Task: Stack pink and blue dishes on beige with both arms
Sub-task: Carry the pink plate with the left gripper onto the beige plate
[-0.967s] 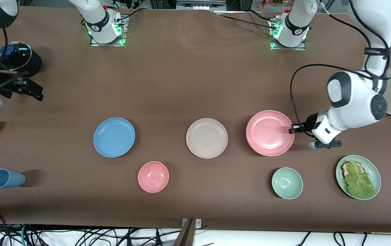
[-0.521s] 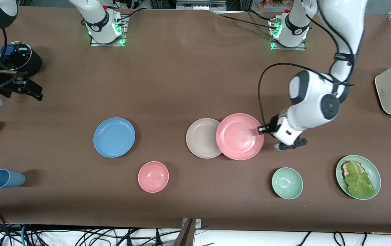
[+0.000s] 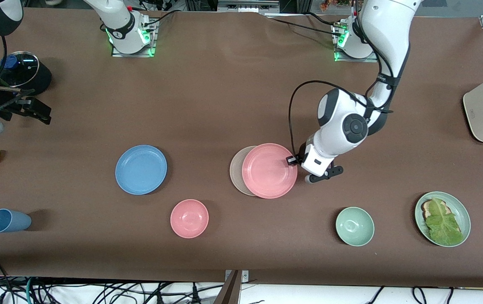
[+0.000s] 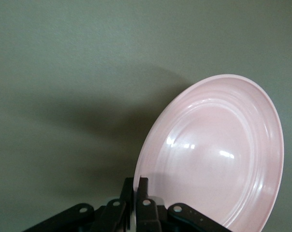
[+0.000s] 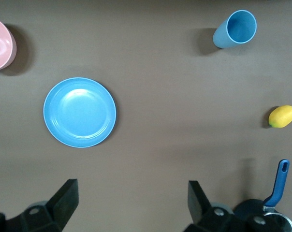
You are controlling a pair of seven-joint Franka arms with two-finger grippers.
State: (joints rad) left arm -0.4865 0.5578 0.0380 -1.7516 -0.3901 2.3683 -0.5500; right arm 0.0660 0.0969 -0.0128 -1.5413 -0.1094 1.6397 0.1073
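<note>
Overhead, left end effector [image 3: 292, 161] clamped on pink plate [image 3: 269, 170] rim over beige plate [image 3: 236, 170], right end effector [image 5: 131, 203] apart, waiting

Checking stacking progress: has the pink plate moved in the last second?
Yes. Pink plate, held by the left gripper, travelled toward the right arm's end, now overlapping the beige plate.

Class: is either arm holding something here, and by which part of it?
The left claw pinches the pink plate by its rim, over the beige plate. The right claw is open, holding nothing.
</note>
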